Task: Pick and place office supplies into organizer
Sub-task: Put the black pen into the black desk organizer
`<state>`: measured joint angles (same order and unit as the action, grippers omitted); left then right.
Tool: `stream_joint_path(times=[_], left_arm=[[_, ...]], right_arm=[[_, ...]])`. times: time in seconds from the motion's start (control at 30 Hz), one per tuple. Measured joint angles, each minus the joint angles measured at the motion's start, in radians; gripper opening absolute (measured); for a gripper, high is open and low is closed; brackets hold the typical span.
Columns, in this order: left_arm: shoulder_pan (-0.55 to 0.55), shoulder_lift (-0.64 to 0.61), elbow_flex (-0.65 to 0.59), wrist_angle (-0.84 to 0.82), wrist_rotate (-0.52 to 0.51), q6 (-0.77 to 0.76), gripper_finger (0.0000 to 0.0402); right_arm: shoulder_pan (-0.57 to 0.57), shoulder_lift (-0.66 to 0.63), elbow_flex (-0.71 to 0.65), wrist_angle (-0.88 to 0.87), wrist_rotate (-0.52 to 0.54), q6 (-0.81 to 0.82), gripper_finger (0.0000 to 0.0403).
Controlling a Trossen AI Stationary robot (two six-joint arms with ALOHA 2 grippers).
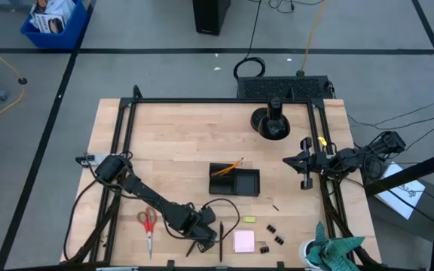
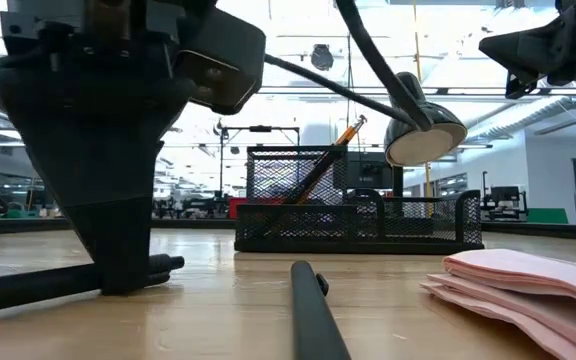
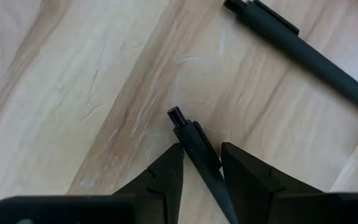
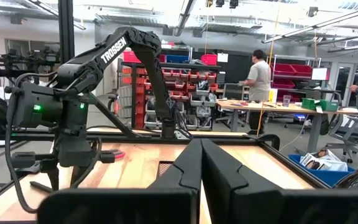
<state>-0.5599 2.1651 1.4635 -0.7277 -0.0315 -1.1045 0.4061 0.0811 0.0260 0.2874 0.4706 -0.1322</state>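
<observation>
My own right gripper point(image 4: 202, 163) sits with its two dark fingers pressed together, holding nothing. Beyond them, across the wooden table point(image 4: 135, 165), the left arm point(image 4: 104, 62) bends down to the tabletop. Far off in the room, a person point(image 4: 261, 78) stands at a desk.

White letters reading "TROSSEN" run along the left arm point(image 4: 120, 50) in the right wrist view.
</observation>
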Motion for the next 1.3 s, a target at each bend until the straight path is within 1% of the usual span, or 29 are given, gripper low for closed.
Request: stream_joint_path(times=[0.13,0.3,0.37,0.6,0.73,0.83,0.93,1.07,1.23,1.3], left_arm=[[-0.001,0.000,0.000,-0.004,0.005,0.066,0.0111],[-0.018,0.000,0.000,-0.012,-0.005,0.225,0.0075],[-0.023,0.000,0.000,-0.013,-0.007,0.258,0.0061],[-0.029,0.000,0.000,0.007,-0.037,0.268,0.0028],[-0.029,0.000,-0.002,0.026,-0.049,0.264,0.0025],[-0.035,-0.003,-0.004,0.039,-0.080,0.265,0.0027],[-0.045,-0.006,-0.006,0.046,-0.145,0.280,0.0026],[-0.061,-0.034,-0.012,0.050,-0.274,0.282,0.0022],[-0.044,-0.087,-0.021,0.026,-0.524,0.319,0.0029],[-0.047,-0.133,-0.015,0.013,-0.581,0.334,0.0028]], right_arm=[[0.000,0.000,0.000,0.000,0.000,0.000,0.0004],[0.000,0.000,0.000,0.000,0.000,0.000,0.0004],[0.000,0.000,0.000,0.000,0.000,0.000,0.0004],[0.000,0.000,0.000,-0.001,0.000,0.000,0.0004],[0.000,0.000,0.000,-0.001,0.000,0.001,0.0004],[0.000,0.000,0.000,-0.001,0.000,0.001,0.0004],[0.000,0.000,0.000,-0.001,0.000,0.001,0.0004],[0.000,0.000,0.000,-0.001,0.000,0.001,0.0004],[0.000,0.001,0.000,-0.001,0.000,0.005,0.0004],[0.000,0.001,0.000,0.000,0.000,0.015,0.0004]])
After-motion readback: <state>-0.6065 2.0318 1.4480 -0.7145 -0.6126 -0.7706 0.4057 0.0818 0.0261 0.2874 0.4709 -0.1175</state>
